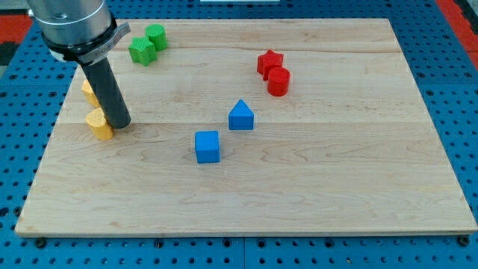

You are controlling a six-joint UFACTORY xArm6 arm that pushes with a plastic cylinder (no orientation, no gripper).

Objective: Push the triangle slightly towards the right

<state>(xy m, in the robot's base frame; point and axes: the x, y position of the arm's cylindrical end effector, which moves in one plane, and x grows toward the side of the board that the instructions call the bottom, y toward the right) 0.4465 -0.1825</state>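
The blue triangle (240,116) stands near the middle of the wooden board (336,187). My tip (119,123) rests on the board at the view's left, far to the left of the triangle. It sits right beside a yellow block (98,124) at its left. A second yellow block (89,91) shows partly behind the rod. A blue cube (208,146) lies below and left of the triangle.
A green star-like block (141,51) and a green cylinder (156,36) sit at the view's top left. A red star-like block (269,63) and a red cylinder (278,81) sit above and right of the triangle. A blue pegboard (448,60) surrounds the board.
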